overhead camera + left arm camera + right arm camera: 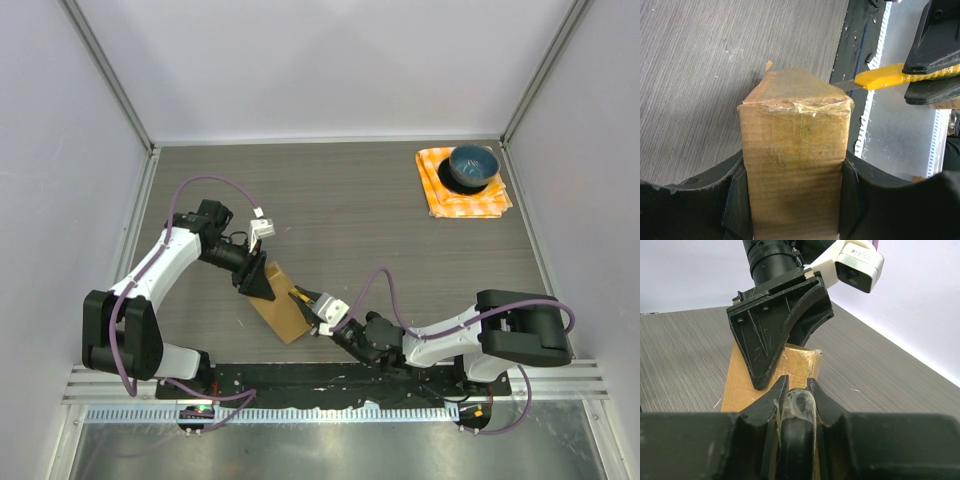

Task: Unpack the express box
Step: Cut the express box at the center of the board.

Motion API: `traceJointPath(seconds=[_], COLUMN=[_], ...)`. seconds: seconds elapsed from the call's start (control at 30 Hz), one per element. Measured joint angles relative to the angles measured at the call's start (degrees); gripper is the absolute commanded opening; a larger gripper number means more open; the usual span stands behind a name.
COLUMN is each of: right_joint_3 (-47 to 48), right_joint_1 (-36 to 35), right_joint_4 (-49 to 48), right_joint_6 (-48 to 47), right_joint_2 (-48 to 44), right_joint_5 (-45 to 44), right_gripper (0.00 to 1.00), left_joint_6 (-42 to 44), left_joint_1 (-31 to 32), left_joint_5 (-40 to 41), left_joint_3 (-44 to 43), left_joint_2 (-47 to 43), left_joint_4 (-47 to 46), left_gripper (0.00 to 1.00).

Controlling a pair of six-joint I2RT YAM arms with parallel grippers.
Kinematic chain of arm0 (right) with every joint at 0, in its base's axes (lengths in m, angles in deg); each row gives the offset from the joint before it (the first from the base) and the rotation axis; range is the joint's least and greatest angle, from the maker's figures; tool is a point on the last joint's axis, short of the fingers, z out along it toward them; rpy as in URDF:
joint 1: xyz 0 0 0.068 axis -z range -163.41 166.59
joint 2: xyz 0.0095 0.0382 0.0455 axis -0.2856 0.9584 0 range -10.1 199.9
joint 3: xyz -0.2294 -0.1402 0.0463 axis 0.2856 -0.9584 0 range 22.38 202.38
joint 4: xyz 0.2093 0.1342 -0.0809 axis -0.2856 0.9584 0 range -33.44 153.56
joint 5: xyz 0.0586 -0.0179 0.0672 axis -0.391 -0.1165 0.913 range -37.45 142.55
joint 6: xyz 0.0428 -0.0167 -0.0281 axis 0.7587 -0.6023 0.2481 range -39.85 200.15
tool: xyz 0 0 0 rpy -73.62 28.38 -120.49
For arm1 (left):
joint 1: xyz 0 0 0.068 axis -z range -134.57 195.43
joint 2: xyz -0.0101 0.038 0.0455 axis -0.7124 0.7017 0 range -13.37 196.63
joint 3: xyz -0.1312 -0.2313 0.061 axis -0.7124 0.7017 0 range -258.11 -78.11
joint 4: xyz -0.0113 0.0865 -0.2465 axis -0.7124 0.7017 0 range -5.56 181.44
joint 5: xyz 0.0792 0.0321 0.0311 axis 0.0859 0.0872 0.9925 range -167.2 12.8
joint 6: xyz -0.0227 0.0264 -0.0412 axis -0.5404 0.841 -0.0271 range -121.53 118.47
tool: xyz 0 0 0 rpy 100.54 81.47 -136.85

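The express box [282, 308] is a brown taped carton held up near the table's front edge. My left gripper [258, 278] is shut on it, one finger on each side, as the left wrist view shows [792, 200]. My right gripper [318, 308] is shut on a yellow utility knife [885, 76]. The knife's thin blade [842, 86] reaches the taped far corner of the box [792, 145]. In the right wrist view the knife's dark handle [797, 430] sits between my fingers, with the box [802, 362] and a left finger [775, 325] just beyond.
A blue bowl [471, 166] stands on an orange checked cloth [462, 198] at the back right. A black rail and metal strip [330, 378] run along the near edge, close to the box. Grey walls enclose the table.
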Motion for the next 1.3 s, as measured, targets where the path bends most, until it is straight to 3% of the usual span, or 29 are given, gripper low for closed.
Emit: traceJointPath(seconds=[1.3], right_joint_3=[1.2], right_joint_1=[1.1], right_joint_4=[0.1], right_joint_6=[-0.2], right_joint_2=[0.0], right_joint_5=[0.5], right_gripper=[0.01], left_joint_6=[1.6], left_joint_1=[0.0], left_joint_5=[-0.2], left_joint_3=[0.0], left_joint_2=[-0.2], left_joint_4=[0.7], left_gripper=[0.26])
